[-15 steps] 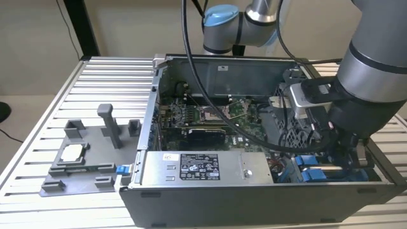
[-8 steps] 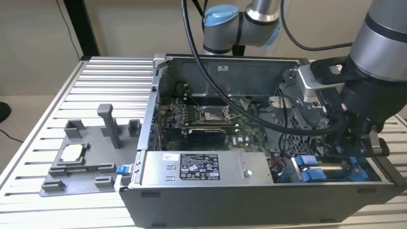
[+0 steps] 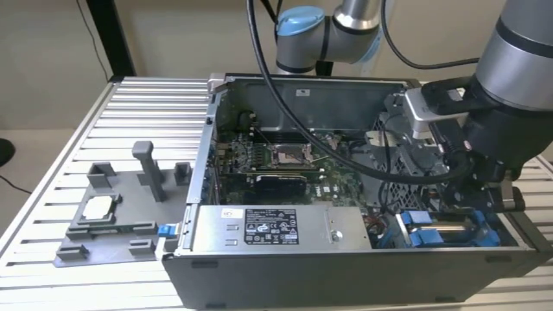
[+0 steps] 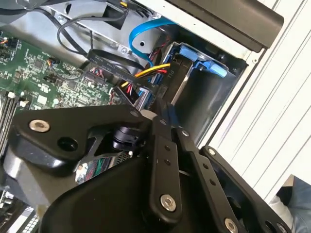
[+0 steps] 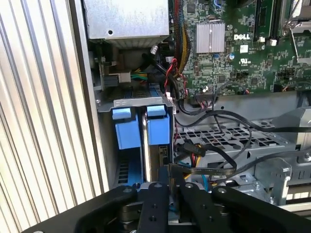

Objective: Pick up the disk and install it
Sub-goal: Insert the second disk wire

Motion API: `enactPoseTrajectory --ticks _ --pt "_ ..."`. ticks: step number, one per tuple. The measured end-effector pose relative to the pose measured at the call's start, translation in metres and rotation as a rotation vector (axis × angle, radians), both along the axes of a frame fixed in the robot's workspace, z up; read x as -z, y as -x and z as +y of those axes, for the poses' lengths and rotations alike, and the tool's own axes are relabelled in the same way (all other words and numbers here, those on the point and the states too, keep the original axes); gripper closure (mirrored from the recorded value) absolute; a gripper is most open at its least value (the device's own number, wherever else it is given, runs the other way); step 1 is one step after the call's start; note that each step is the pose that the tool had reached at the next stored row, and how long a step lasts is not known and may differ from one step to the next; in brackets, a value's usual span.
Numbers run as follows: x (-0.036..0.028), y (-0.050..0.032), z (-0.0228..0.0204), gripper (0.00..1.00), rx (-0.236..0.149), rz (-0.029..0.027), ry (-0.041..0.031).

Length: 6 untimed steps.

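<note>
The disk (image 3: 449,231) stands on edge in the drive bay at the case's front corner, on the exterior view's right, its silver metal framed by a blue bracket. In the first wrist view the disk (image 5: 151,145) sits between two blue tabs. In the second wrist view the disk (image 4: 197,73) shows its blue bracket end and silver side. My gripper (image 3: 460,208) hangs right above it. Its black fingers (image 5: 156,199) come together on the disk's upper edge, and a thin blue strip shows between them at the gripper (image 4: 164,114).
A grey power supply box (image 3: 281,227) lies beside the bay, with the green motherboard (image 3: 276,162) behind it. Loose black, yellow and blue cables (image 5: 204,165) run close to the fingers. A grey fixture (image 3: 112,223) holding a small square chip (image 3: 98,207) lies on the table at the exterior view's left.
</note>
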<state>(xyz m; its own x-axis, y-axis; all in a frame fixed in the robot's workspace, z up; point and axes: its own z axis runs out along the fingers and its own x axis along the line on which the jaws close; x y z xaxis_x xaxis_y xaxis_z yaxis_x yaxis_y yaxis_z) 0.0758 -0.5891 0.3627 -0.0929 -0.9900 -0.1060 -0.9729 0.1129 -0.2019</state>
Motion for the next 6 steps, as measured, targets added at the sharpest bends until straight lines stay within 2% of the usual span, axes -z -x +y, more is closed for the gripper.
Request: enactPoseTrajectory --ticks 6 --pt "0.0 0.0 0.0 1.0 0.0 -0.0003 -0.0001"
